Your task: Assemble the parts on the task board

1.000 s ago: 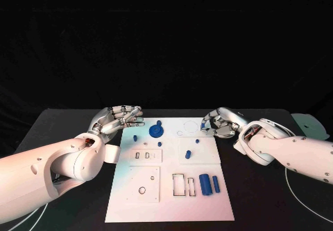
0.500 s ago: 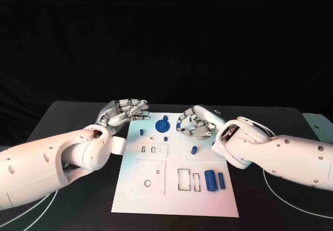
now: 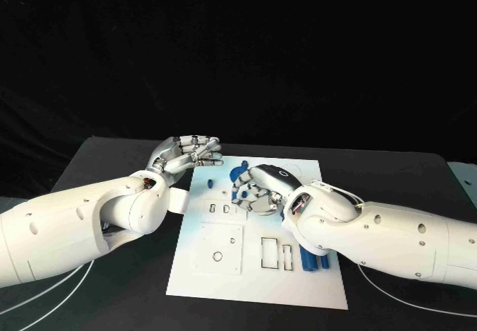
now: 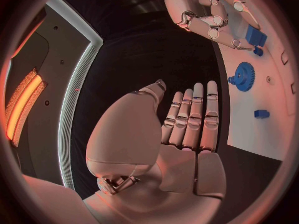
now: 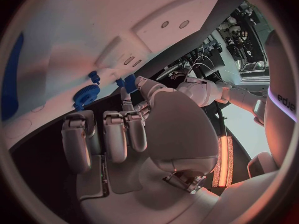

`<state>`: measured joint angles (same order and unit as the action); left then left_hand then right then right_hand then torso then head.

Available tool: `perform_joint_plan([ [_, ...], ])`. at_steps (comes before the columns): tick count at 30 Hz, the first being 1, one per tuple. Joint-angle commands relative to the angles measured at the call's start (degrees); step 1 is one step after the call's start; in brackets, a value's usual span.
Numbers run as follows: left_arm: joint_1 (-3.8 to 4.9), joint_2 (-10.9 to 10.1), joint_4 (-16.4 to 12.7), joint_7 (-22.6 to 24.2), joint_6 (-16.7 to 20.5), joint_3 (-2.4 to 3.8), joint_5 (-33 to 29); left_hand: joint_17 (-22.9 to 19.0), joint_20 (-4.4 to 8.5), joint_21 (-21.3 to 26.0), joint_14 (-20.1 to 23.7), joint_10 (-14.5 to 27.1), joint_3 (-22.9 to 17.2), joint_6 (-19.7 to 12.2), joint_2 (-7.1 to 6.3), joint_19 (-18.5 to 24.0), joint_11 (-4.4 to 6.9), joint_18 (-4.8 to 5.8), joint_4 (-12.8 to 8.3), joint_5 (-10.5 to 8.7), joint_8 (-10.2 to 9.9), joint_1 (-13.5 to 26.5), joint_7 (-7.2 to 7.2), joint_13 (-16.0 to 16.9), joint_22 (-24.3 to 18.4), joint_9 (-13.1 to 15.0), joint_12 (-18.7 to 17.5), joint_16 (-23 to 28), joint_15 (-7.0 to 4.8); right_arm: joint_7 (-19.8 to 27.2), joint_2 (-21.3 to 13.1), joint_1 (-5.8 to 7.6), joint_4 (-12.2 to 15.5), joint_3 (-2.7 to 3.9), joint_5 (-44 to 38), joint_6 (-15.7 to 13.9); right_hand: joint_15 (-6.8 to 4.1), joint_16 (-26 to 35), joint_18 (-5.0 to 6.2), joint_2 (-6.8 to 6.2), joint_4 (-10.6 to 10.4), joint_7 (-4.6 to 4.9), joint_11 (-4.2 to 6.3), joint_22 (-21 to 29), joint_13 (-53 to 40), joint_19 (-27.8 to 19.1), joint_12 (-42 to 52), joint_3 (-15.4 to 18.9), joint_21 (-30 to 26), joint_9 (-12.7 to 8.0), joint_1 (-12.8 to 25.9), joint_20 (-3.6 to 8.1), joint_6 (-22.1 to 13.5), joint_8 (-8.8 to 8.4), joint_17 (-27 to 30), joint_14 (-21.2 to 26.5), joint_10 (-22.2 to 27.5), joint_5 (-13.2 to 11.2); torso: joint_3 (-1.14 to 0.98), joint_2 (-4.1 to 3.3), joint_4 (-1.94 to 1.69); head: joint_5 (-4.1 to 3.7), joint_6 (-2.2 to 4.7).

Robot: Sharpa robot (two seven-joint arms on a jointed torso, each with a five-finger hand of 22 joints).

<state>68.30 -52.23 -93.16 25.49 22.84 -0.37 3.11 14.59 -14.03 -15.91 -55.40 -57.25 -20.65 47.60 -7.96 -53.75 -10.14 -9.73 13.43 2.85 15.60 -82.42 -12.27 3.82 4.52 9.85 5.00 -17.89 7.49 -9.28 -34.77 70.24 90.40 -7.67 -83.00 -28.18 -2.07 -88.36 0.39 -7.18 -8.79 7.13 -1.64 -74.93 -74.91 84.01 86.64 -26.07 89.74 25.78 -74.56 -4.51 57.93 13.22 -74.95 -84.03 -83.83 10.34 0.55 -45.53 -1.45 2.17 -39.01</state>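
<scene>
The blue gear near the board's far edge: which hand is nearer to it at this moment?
Right. The right hand sits over the task board right beside the blue gear, at its near side. The left hand hangs off the board's left edge, farther away, fingers nearly straight.

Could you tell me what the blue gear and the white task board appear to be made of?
The blue gear looks like moulded or printed plastic: a uniform, matte blue with no metallic glint, and teeth round its rim. The task board seems to be a rigid white plastic or painted plate: flat, evenly white, with clean-edged cut-outs and a faint sheen. Neither material can be confirmed from looks alone.
</scene>
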Motion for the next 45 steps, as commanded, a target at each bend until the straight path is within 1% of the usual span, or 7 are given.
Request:
perform_joint_plan([
  [1,0.1,0.25,0.0,0.28,-1.11,0.05,-0.08,0.05,-0.01,0.3,0.19,0.04,-0.36,-0.45,-0.06,-0.34,-0.19,-0.82,-0.09,0.14,-0.14,0.27,-0.72,-0.01,-0.08,-0.09,-0.22,0.38,0.34,-1.89,0.65,-0.27,-0.33,-0.04,-4.39,2.2,-0.31,-0.18,-0.39,0.06,-0.17,-1.23,0.27,-15.07,-12.14,5.99,-0.09,0.01,0.26,1.57,0.32,0.57,0.9,0.26,-9.95,-4.94,-4.0,0.15,-0.01,-0.03,0.1,0.21,-0.26],
  [3,0.1,0.3,0.01,0.27,-1.15,0.05,-0.08,0.05,-0.01,0.3,0.19,0.04,-0.36,-0.45,-0.06,-0.34,-0.19,-0.82,-0.09,0.14,-0.14,0.27,-0.72,-0.01,-0.08,-0.09,-0.22,0.38,0.34,-2.02,0.92,-0.38,-0.5,-0.07,-4.87,2.43,-0.31,-0.18,-0.39,0.06,-0.17,-1.23,0.27,-15.07,-12.14,5.99,-0.09,0.01,0.26,1.57,0.32,0.57,0.9,0.26,-9.95,-4.94,-4.0,0.15,0.02,0.0,0.09,0.2,-0.32],
  [8,0.1,0.37,0.06,0.23,-1.22,0.05,-0.08,0.05,-0.01,0.3,0.19,0.04,-0.36,-0.45,-0.06,-0.34,-0.19,-0.82,-0.09,0.14,-0.14,0.27,-0.72,-0.01,-0.08,-0.09,-0.22,0.38,0.34,-2.31,1.55,-0.77,-0.95,-0.22,-6.23,3.14,-0.28,-0.18,-0.39,-0.06,-0.27,-1.19,0.23,-15.07,-12.22,5.99,0.0,0.09,0.26,1.59,0.57,0.57,0.84,0.25,-9.94,-4.94,-4.06,0.09,-0.03,0.02,0.09,0.27,-0.61],
  [18,0.11,0.35,0.13,0.14,-1.35,0.05,-0.08,0.05,-0.01,0.3,0.19,0.04,-0.36,-0.45,-0.06,-0.34,-0.19,-0.82,-0.09,0.14,-0.14,0.27,-0.72,-0.01,-0.08,-0.09,-0.22,0.38,0.34,-3.01,2.4,-1.89,-1.76,-0.4,-8.73,3.9,-0.27,-0.16,-0.39,-0.14,-0.34,-1.17,0.21,-15.07,-12.19,5.99,-0.04,0.15,0.26,1.62,0.76,0.56,0.81,0.26,-9.89,-4.93,-4.03,0.04,0.0,0.0,-0.15,0.35,-1.05],
  [25,0.11,0.24,0.15,0.1,-1.4,0.04,-0.08,0.05,-0.01,0.3,0.19,0.04,-0.36,-0.45,-0.06,-0.34,-0.19,-0.82,-0.09,0.14,-0.14,0.27,-0.72,-0.01,-0.08,-0.09,-0.22,0.38,0.34,-3.43,2.34,-2.11,-1.98,-0.44,-9.78,4.36,-0.26,-0.15,-0.39,-0.22,-0.38,-1.16,0.19,-15.07,-12.19,5.99,-0.04,0.2,0.26,1.63,0.88,0.55,0.8,0.27,-9.87,-4.93,-4.03,0.01,0.04,0.04,0.07,0.5,-1.16],
  [33,0.1,0.17,0.15,0.02,-1.51,0.04,-0.08,0.13,-0.03,0.35,0.23,0.0,-0.4,-0.46,-0.08,-0.35,-0.18,-0.82,-0.11,0.13,-0.17,0.35,-0.7,0.0,-0.13,-0.1,-0.34,0.46,0.34,-3.32,2.1,-2.24,-1.91,-0.45,-10.09,4.9,-0.26,-0.15,-0.39,-0.22,-0.38,-1.16,0.19,-15.07,-12.19,5.99,-0.04,0.2,0.26,1.63,0.88,0.55,0.8,0.27,-9.87,-4.93,-4.03,0.01,0.03,0.05,-0.03,0.53,-1.36],
  [45,0.1,0.12,0.19,-0.08,-1.64,0.04,-0.08,0.13,-0.03,0.35,0.23,0.0,-0.4,-0.46,-0.08,-0.35,-0.18,-0.82,-0.11,0.13,-0.17,0.35,-0.7,0.0,-0.13,-0.1,-0.34,0.46,0.34,-3.68,1.96,-2.3,-2.0,-0.45,-10.51,5.12,-0.23,-0.12,-0.39,-0.45,-0.48,-1.13,0.17,-15.07,-12.14,5.99,-0.11,0.32,0.26,1.66,1.17,0.53,0.72,0.26,-9.77,-4.91,-3.99,-0.05,0.02,0.02,-0.04,0.63,-1.3],
])
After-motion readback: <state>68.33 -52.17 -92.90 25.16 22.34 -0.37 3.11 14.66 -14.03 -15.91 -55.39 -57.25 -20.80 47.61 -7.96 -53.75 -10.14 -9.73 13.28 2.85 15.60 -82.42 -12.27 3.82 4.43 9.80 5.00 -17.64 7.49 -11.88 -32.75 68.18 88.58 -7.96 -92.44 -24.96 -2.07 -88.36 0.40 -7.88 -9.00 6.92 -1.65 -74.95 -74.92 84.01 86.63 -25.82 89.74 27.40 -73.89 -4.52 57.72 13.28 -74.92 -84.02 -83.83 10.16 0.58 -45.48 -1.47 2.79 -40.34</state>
